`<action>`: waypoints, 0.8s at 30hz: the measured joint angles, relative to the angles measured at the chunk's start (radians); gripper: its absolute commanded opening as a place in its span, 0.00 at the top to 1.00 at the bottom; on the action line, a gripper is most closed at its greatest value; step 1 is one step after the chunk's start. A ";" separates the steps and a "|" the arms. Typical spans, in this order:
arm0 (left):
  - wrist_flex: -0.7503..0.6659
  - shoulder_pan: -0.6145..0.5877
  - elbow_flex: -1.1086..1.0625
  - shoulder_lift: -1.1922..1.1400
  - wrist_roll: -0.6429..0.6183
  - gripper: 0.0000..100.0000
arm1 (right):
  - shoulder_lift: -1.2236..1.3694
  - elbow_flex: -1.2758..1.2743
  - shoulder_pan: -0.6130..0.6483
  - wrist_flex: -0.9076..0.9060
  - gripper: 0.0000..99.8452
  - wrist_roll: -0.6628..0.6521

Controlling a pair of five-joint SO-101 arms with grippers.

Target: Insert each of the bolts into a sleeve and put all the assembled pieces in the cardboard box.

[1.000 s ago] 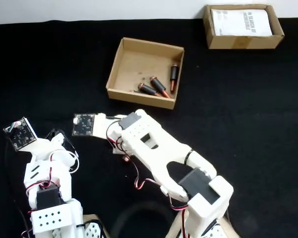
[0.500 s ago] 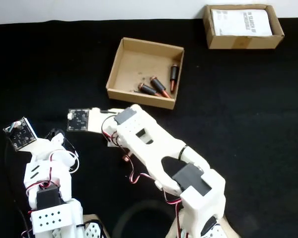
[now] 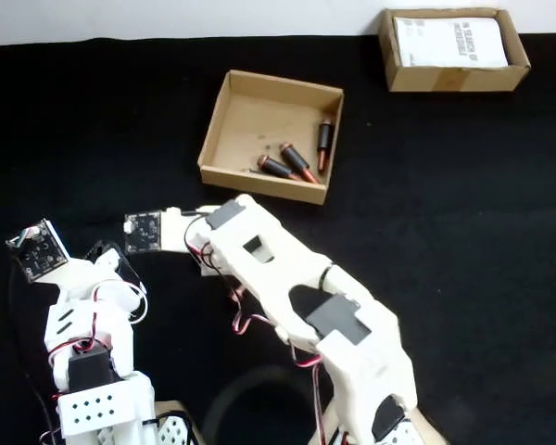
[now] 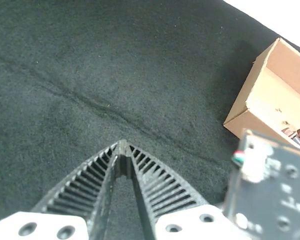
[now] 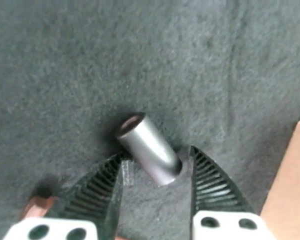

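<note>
On my right arm the gripper (image 5: 156,153) stands open, low over the black cloth (image 5: 65,60). The sleeve (image 5: 149,148) lies on the cloth with its near end between the two fingers. It is a grey metal tube, lying slantwise, and its open mouth points away from the gripper, out past the fingertips. I cannot tell whether either finger touches it. Just outside one finger, back towards the gripper's base, I see a copper-coloured bit that looks like the head of a bolt (image 5: 37,205). Outside the other finger a cardboard edge (image 5: 296,175) comes in.

My left gripper (image 4: 122,148) is closed, its ribbed fingers meeting at the tips over the cloth. Beside it, close by, is the camera board (image 4: 270,200) on the right arm's wrist. Ahead of it and off to that same side sits the cardboard box (image 4: 262,95).

From the high view, the right arm (image 3: 287,287) lies stretched across the table, its wrist just beside the left arm (image 3: 88,343). The cardboard box (image 3: 224,120) sits beyond that wrist, a little apart from it. Three assembled pieces (image 3: 296,161) lie inside it, gathered near the wall that faces the right arm. Farthest off is a second box (image 3: 454,79), well apart from both grippers, with a printed sheet (image 3: 449,42) in it.
</note>
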State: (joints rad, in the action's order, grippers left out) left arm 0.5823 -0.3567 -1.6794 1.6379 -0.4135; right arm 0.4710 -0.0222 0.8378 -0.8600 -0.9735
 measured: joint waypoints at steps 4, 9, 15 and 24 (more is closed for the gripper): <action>0.000 -0.002 0.000 0.032 0.000 0.99 | 0.071 0.092 0.002 -0.014 0.86 0.000; 0.003 -0.002 0.000 0.051 0.000 0.99 | 0.118 0.199 0.000 -0.140 0.98 0.002; 0.003 -0.002 0.000 0.051 0.000 0.99 | 0.140 0.270 -0.003 -0.267 0.99 0.003; 0.003 -0.002 0.000 0.051 0.000 0.99 | 0.149 0.450 -0.026 -0.477 0.99 0.107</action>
State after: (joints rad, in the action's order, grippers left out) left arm 0.5854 -0.3583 -1.6794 1.6886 -0.4135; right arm 0.6199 0.4273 0.8117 -1.3372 -0.8661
